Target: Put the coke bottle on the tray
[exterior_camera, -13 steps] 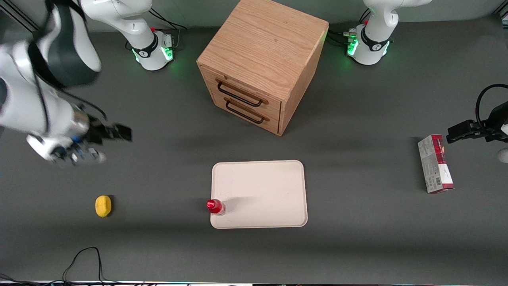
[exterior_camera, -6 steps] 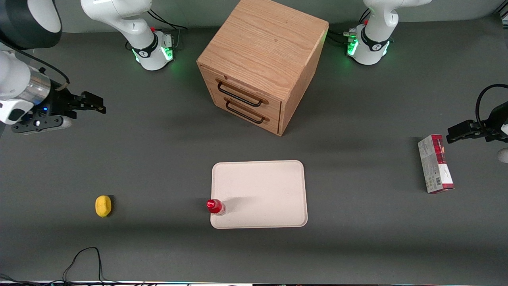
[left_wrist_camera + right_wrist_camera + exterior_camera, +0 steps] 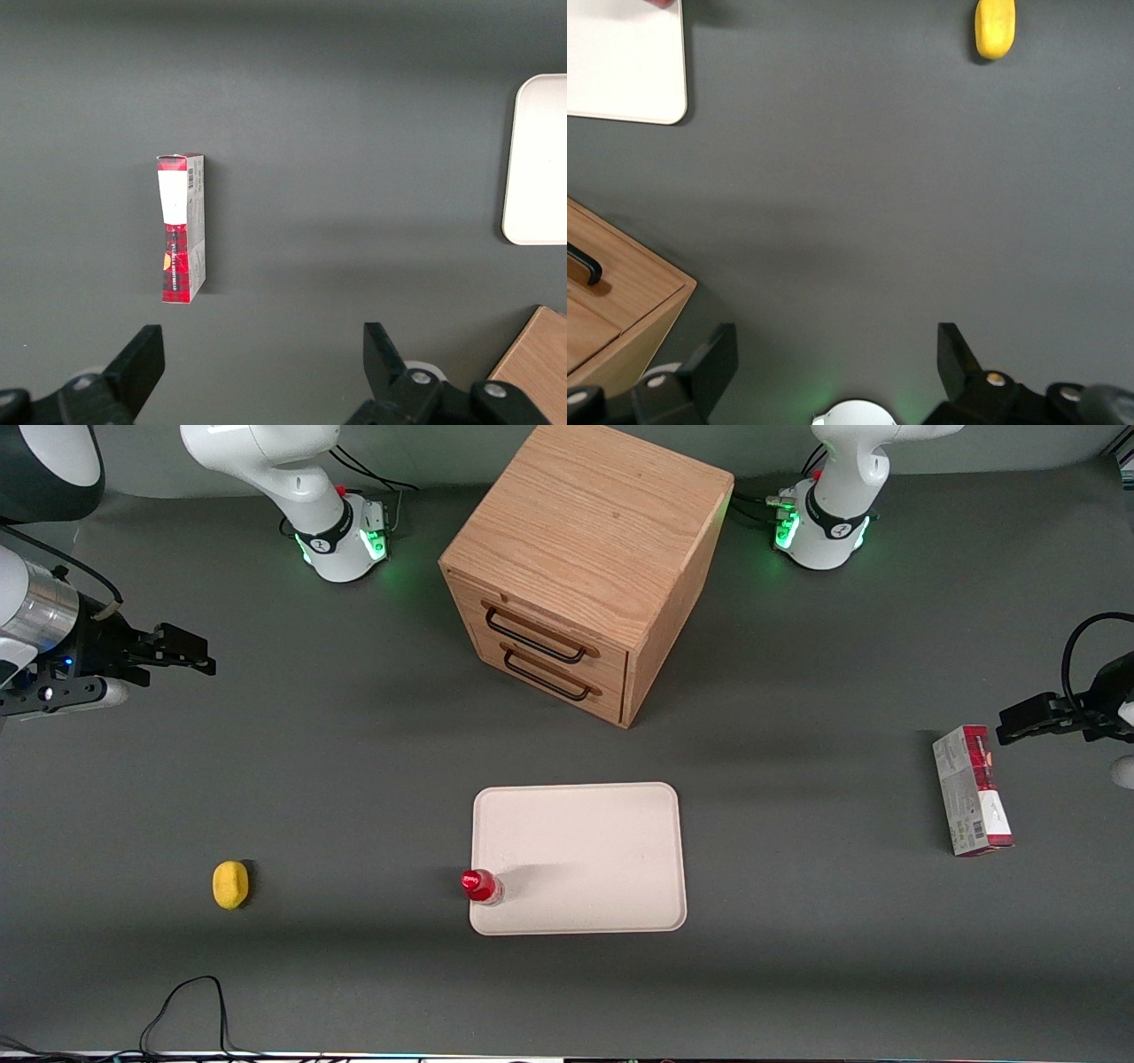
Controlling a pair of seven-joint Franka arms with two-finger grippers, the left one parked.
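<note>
Coke bottle (image 3: 482, 887): upright, long axis vertical, cap up, standing at the tray's (image 3: 585, 841) 8 o'clock corner, on its rim. Gripper (image 3: 190, 653): fingers spread wide, empty, touching nothing, well apart toward the working arm's end. It has withdrawn and now barely moves.

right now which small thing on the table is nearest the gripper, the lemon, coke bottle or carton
The lemon. It lies toward the working arm's end, closest to the open gripper; the coke bottle stands on the tray edge, the carton farthest.
</note>
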